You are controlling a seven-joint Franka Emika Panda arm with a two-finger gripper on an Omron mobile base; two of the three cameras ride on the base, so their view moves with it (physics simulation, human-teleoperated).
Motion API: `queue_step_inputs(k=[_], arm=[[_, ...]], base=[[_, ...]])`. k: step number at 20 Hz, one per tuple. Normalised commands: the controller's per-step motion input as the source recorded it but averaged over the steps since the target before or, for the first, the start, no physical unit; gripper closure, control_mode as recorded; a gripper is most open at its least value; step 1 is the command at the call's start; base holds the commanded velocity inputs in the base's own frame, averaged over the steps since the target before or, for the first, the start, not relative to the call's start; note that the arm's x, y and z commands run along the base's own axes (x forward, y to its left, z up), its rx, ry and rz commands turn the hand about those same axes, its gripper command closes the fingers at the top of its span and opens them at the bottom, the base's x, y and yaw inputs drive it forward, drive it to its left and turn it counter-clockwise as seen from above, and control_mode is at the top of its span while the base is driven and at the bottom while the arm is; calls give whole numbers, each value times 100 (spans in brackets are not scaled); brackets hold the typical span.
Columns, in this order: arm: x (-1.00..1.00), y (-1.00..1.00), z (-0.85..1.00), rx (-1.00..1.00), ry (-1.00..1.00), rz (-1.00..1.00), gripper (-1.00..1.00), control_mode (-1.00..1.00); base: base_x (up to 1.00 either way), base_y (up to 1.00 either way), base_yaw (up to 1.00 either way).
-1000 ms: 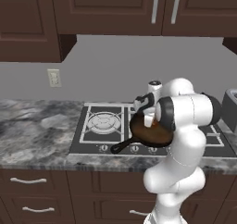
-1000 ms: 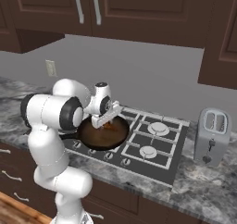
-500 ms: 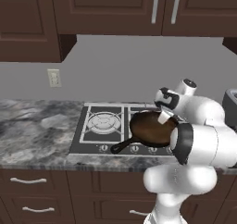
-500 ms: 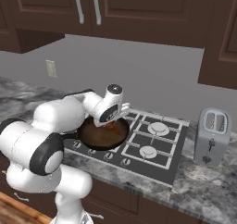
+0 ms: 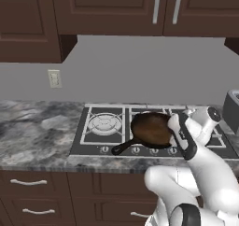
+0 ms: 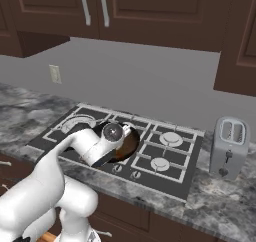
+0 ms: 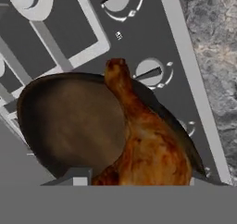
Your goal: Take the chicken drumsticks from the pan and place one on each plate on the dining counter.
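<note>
The pan (image 5: 147,129), a dark skillet with a brownish inside, sits on the gas hob with its short handle pointing front-left. It also shows under my hand in the right base view (image 6: 131,142). One glazed orange-brown chicken drumstick (image 7: 148,149) is at my gripper, above the pan. My gripper (image 7: 139,179) is raised above the pan's front side. Its fingertips (image 7: 77,177) stand on either side of the drumstick's thick end, and I cannot tell whether they press on it. The plates and the dining counter are out of view.
The hob (image 5: 105,124) is set in a grey marbled counter (image 5: 37,127) with drawers below. A silver toaster (image 6: 228,146) stands right of the hob. Dark wall cabinets hang above. My own arm lies low across the hob's front right.
The arm has folded down from upright to low across the hob. The hand has swung from above the pan's middle to its front side, with the drumstick's thick end between its fingertips.
</note>
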Motion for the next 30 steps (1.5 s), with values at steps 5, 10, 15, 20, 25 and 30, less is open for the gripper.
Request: queue_step_inputs(k=[5,10,15,20,25,30], arm=[[0,20,-18,-16,20,29,100,-100],[0,7,-7,-5,7,9,100,100],[0,0,0,0,0,0,100,100],[0,0,0,0,0,0,100,100],[0,0,0,0,0,0,100,100],[0,0,0,0,0,0,100,100]], base=[[0,0,0],[-15,4,5],[-88,3,-5],[-100,28,-4],[-100,49,8],[-100,46,5]])
